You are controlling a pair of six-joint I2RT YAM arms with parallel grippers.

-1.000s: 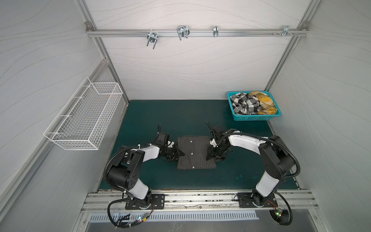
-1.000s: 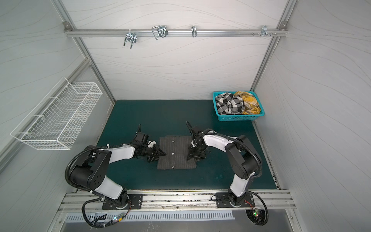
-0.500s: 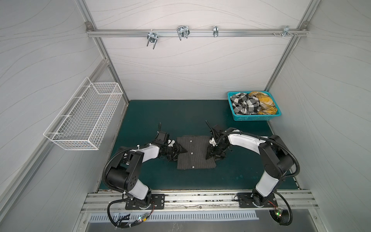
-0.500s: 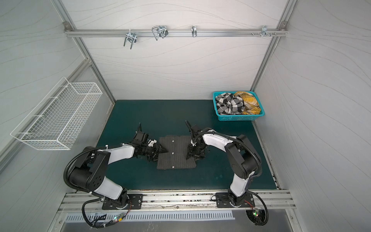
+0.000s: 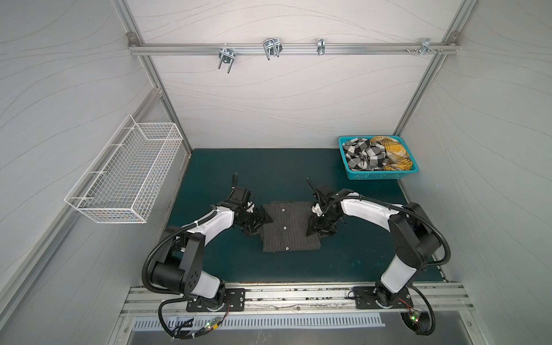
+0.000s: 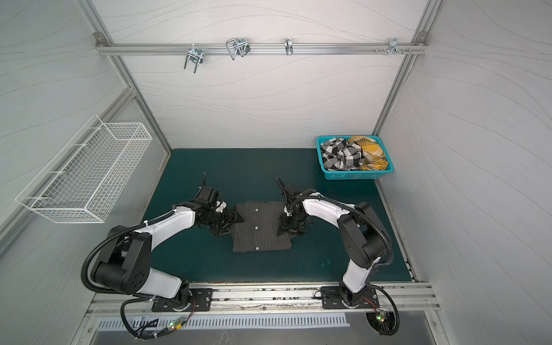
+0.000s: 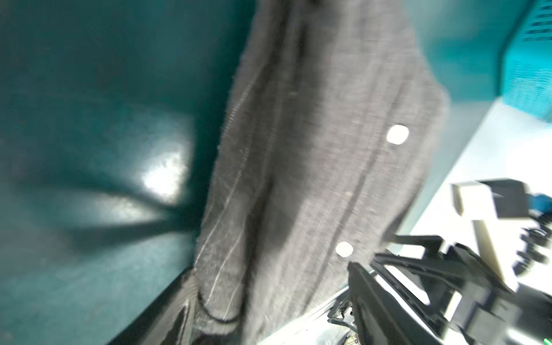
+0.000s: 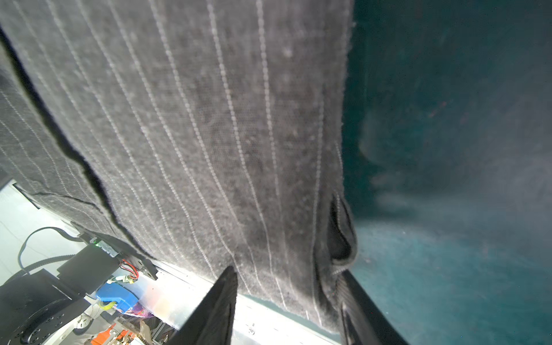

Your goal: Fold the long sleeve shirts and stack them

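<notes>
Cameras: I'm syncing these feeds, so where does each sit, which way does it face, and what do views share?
Top views: high overhead, looking down at the grey pinstriped shirt, teal basket, both arms, left gripper and right gripper.
Left wrist: low beside the shirt, facing across it toward the right gripper; own gripper unclear.
Right wrist: low over the shirt's edge; own two black fingers show.
Shared: all four show the shirt on the green mat.

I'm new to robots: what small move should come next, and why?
Probably keep the right gripper at the grey shirt's right edge and tidy its left edge with the left gripper: it lies folded, the left gripper looks open at its edge, and the checked shirt and yellow shirt sit crumpled in the teal basket.
</notes>
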